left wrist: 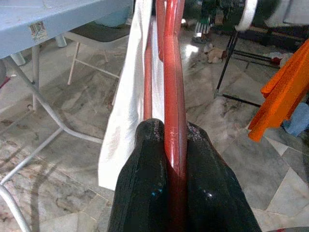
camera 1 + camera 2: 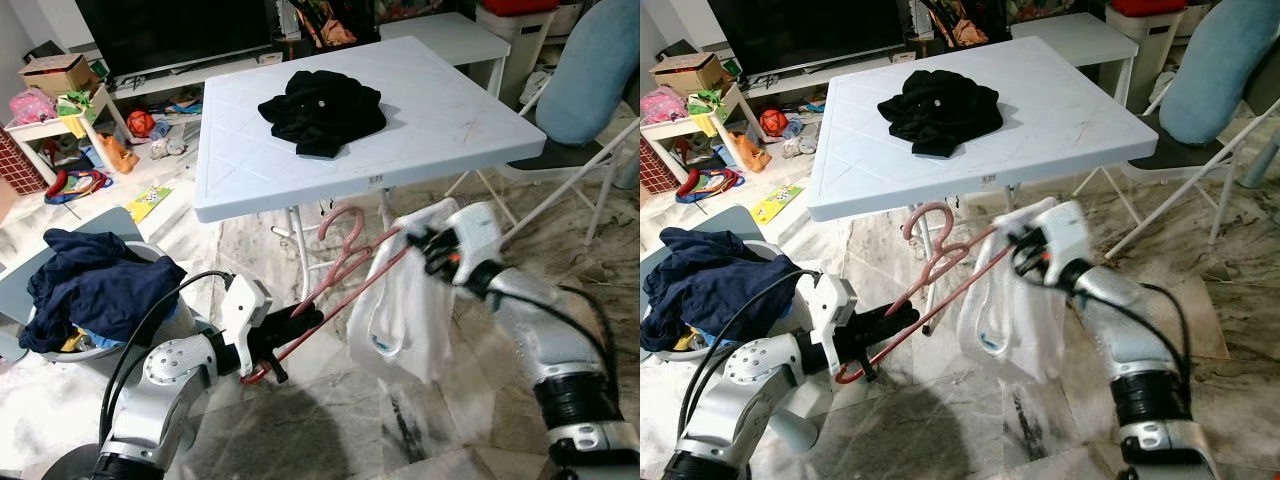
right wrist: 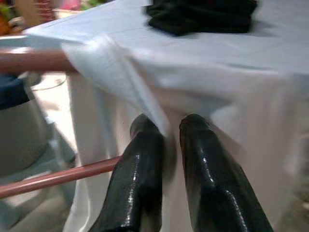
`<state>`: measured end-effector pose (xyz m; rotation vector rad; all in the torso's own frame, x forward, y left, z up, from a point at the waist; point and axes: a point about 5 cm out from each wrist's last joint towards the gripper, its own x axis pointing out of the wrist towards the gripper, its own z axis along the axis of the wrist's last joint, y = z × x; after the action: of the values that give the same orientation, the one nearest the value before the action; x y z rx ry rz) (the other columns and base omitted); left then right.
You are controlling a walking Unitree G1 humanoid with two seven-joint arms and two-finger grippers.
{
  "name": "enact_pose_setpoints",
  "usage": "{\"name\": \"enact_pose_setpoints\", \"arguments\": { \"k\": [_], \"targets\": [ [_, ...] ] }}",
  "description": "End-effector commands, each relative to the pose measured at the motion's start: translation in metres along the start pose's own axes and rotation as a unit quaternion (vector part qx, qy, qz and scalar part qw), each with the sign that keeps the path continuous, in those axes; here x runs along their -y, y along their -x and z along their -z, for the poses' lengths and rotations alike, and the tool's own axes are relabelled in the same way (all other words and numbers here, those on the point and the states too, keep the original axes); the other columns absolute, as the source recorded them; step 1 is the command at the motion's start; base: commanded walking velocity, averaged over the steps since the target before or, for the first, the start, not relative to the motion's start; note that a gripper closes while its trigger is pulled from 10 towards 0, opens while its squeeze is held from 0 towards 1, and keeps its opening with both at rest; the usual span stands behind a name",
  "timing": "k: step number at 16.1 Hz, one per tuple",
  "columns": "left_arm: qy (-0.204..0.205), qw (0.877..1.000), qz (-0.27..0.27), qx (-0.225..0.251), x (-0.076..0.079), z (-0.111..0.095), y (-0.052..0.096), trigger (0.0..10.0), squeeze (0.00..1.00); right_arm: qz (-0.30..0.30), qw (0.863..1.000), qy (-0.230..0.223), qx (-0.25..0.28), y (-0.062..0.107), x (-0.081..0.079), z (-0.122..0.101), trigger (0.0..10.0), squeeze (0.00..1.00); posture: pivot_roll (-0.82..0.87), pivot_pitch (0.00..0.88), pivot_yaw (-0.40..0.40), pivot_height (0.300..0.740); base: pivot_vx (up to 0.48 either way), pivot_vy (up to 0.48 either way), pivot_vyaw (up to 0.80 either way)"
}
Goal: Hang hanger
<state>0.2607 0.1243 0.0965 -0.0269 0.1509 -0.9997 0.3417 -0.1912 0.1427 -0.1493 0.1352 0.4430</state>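
Hanger held at one end, low in front of the counter (image 2: 420, 130).
Head view: one pink hanger (image 2: 345, 262), stiff and light, best gripped on its bar; one limp white garment (image 2: 405, 310) on it; left claw (image 2: 290, 325) pinches the near end, right claw (image 2: 428, 248) the garment. Left wrist: fingers (image 1: 149, 164) clamped on the bar. Right wrist: fingers (image 3: 140, 164) nearly together on cloth.

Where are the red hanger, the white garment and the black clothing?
red hanger (image 2: 345, 262): left eye view, neck below hook.
white garment (image 2: 405, 310): left eye view, hanging front panel.
black clothing (image 2: 322, 108): left eye view, pile's middle.
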Motion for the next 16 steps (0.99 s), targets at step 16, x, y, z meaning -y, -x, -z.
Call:
{"name": "enact_pose_setpoints", "arguments": {
  "k": [16],
  "targets": [
    [0.095, 0.995, 0.03, -0.027, 0.018, 0.002, 0.05, 0.0, 0.0, 0.35, 0.934, 0.004, 0.068, 0.013, 0.072, -0.041, 0.0, 0.0, -0.18, 0.0, 0.104, 0.74, 0.0, 0.0, 0.0]
  ]
}}
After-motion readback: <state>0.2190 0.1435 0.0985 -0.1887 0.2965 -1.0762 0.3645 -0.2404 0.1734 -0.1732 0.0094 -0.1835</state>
